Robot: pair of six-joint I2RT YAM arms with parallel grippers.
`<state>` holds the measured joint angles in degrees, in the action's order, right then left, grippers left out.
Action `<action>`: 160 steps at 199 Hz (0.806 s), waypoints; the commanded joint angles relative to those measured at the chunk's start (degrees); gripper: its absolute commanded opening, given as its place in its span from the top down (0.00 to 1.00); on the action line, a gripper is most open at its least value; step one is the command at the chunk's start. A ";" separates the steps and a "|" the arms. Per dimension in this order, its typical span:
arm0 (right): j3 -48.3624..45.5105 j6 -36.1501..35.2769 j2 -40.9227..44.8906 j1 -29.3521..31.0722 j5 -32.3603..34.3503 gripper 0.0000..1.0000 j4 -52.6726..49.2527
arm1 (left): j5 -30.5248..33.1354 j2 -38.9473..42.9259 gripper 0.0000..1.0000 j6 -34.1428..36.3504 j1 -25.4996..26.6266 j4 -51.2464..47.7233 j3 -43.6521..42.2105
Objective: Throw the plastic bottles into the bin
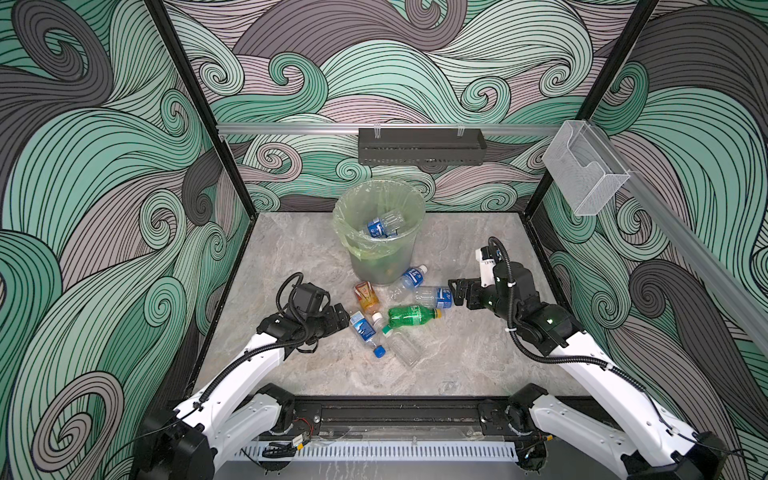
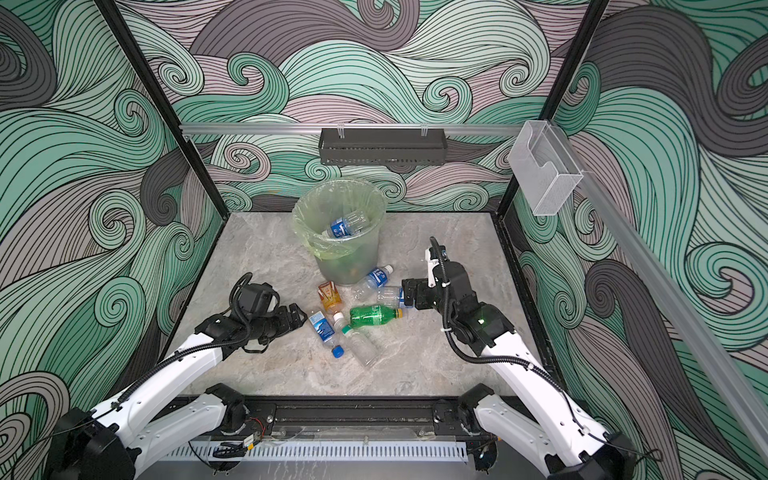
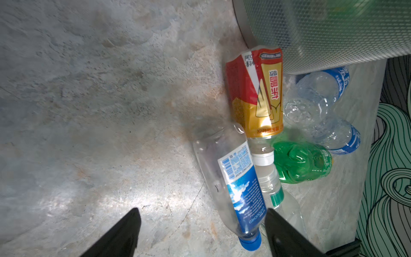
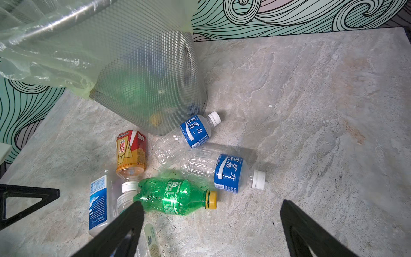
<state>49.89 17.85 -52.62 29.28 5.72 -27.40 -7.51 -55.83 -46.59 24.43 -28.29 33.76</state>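
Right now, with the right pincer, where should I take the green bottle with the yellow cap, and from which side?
Take the green bottle across its shoulder, just behind the yellow cap, bringing the open right pincer down from above. It lies flat, cap toward that arm. Its base end is crowded by the white-capped orange bottle, while the cap end looks freer.

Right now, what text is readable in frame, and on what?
"UNTOUCHED": sky-label bottle.
"宝矿力水特": blue-label bottle at the bin.
"宝矿力水特": second blue-label bottle.
Orange bottle, green bottle: label print too small or skewed to read.
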 commanded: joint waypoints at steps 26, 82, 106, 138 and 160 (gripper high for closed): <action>-0.84 0.77 0.24 -0.19 0.92 0.04 0.70 | 2.73 -4.55 0.11 -4.89 4.64 5.22 0.72; -1.11 0.15 -0.51 -0.14 1.01 0.04 0.84 | 5.83 -14.22 0.11 -6.59 10.21 7.04 4.86; -1.20 0.78 -1.16 -0.10 0.22 0.04 1.03 | 6.17 -18.70 0.11 -7.24 12.32 7.69 7.22; -1.81 0.96 -1.00 -0.25 0.44 0.04 0.81 | 6.95 -21.85 0.11 -8.16 13.59 8.84 8.08; -2.17 0.87 -0.47 -0.25 1.13 0.04 0.37 | 7.74 -22.30 0.22 -8.17 13.72 7.79 7.78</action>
<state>48.40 18.17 -53.74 29.28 5.76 -26.96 -2.02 -77.54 -53.69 37.65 -19.73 40.38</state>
